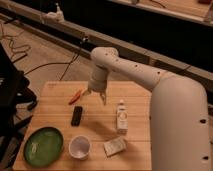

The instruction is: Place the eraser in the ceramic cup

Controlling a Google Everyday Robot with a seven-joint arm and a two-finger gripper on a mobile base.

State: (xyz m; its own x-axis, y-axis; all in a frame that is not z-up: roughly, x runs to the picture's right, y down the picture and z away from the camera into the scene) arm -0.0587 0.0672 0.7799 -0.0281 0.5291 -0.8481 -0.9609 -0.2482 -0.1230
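Note:
The eraser (76,115), a small flat black block, lies on the wooden table (60,92) left of centre. The ceramic cup (79,147), small, round and white, stands upright near the table's front edge, below the eraser. My gripper (97,95) hangs over the table behind and to the right of the eraser, apart from it, fingers pointing down and spread. It holds nothing.
A green bowl (44,146) sits at the front left. A slim white bottle (121,117) lies right of centre. A pale beige block (114,146) lies right of the cup. A red-handled tool (75,96) lies at the back left. My white arm fills the right side.

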